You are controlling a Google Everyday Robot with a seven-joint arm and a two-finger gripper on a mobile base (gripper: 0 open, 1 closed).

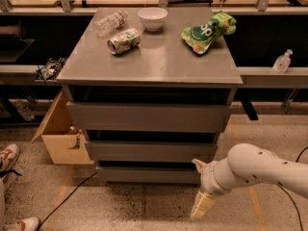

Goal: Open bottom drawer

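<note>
The bottom drawer [147, 174] is sitting at the lower centre of the frame, its slim grey front lying under the two taller drawer fronts of the desk [159, 69]. The hand [200, 186] is hovering at the lower right, just beside the drawer's right end, its two fingers [202, 205] standing apart and gripping nothing; the upper fingertip is reaching close to the drawer's corner. On the desk top a white bowl [152, 18], a crushed can [123, 41], a plastic bottle [109, 22] and a green bag [208, 31] are lying. A cardboard box [62, 141] is standing at the left.
</note>
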